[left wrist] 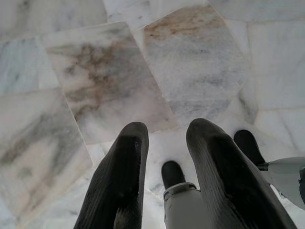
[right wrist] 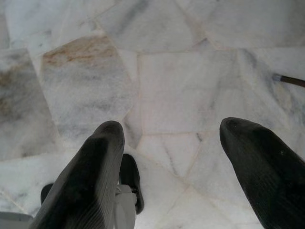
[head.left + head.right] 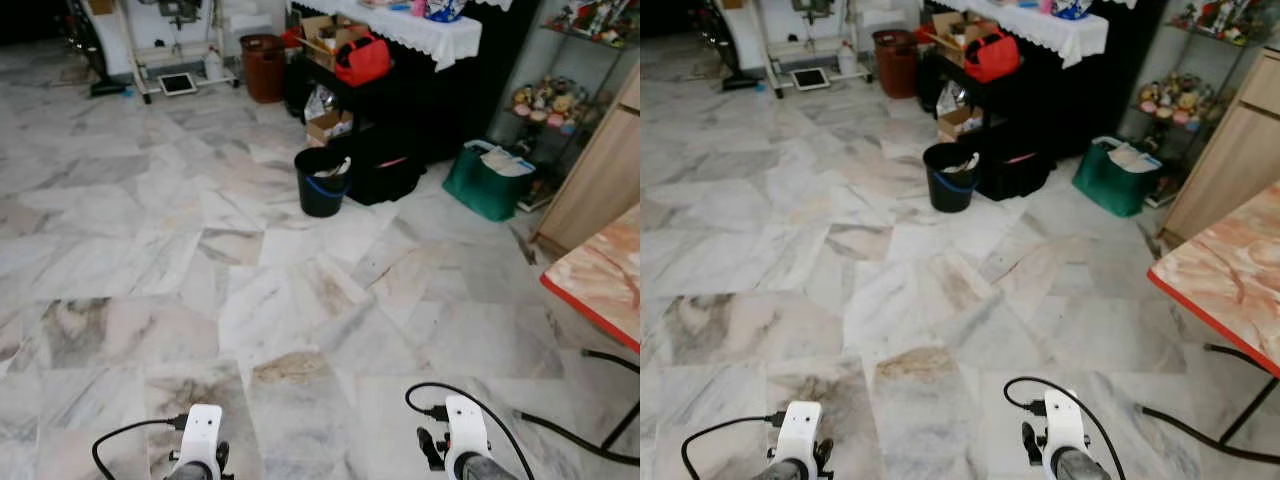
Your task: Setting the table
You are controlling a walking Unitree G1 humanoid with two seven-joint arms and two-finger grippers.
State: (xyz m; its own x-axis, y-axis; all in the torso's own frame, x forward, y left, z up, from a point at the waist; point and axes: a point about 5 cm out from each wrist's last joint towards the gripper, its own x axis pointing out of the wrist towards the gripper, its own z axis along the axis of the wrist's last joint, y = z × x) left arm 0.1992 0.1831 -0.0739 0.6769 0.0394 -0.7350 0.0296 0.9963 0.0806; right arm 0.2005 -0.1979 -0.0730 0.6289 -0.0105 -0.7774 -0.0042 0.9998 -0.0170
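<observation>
A table (image 3: 600, 272) with an orange marbled top and a red edge juts in at the right, and nothing shows on the part in view. Both arms hang low in front of me over the marble floor, with the left wrist (image 3: 203, 432) and right wrist (image 3: 465, 430) at the bottom edge. In the left wrist view my left gripper (image 1: 167, 128) points down at the tiles, fingers a little apart and empty. My right gripper (image 2: 171, 125) also points at the floor, its fingers wide apart with nothing between them.
A black bucket (image 3: 322, 180), a green bag (image 3: 487, 180) and a dark sideboard with a white cloth (image 3: 430, 35) and red bag (image 3: 362, 60) stand ahead. A wooden cabinet (image 3: 600, 180) is at right. The table has a black metal leg (image 3: 624, 425).
</observation>
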